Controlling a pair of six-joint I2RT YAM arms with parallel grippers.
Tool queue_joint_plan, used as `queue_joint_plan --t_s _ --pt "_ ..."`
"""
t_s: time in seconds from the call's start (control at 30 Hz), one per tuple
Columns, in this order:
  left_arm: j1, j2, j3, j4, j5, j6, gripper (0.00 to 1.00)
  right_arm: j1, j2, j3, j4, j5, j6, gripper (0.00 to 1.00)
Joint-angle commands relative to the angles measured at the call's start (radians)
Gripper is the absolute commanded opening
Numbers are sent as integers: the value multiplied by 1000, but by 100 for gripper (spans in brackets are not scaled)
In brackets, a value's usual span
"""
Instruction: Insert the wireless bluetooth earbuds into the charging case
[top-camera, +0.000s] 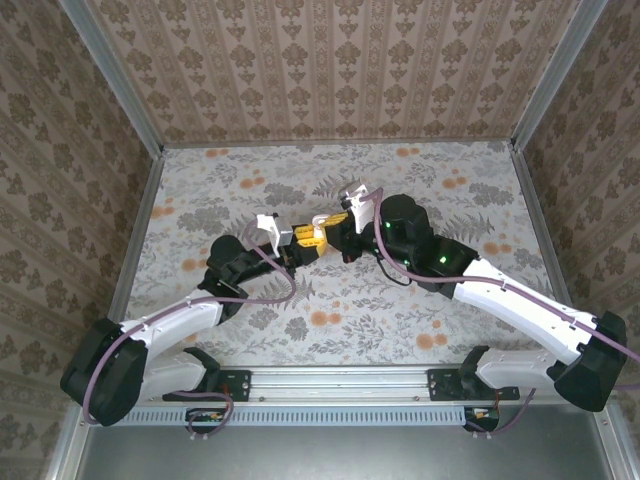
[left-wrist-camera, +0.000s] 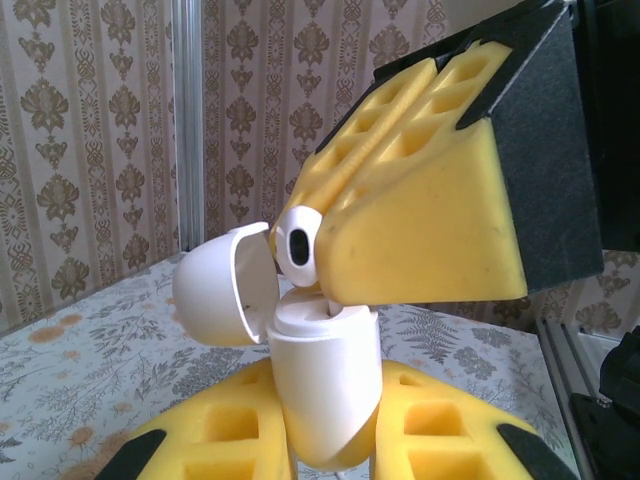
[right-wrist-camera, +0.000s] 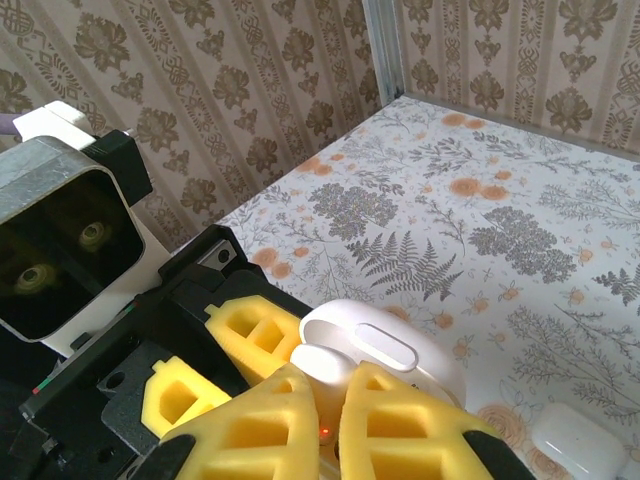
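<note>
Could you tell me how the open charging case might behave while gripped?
The charging case looks glossy and rounded, so it may slip or twist between the jaws of the left gripper. Its open lid sticks out sideways, so a knock could swing it.

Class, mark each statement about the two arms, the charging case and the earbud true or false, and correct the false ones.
1. The charging case has its lid open. True.
2. The left gripper clamps the case's body. True.
3. The earbud sits loose, gripped by nothing. False: the right gripper pinches it just above the case's opening.
4. Both grippers' fingers are blue. False: they are yellow.
</note>
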Motion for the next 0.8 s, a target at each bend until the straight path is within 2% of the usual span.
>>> queue_joint_plan --t_s 0.0,0.77 --pt "-6 -33 32 31 -5 -14 0 4 -25 -24 -61 6 -23 12" --pt "-14 -32 25 7 -3 -3 0 -1 -60 11 -74 -50 17 37"
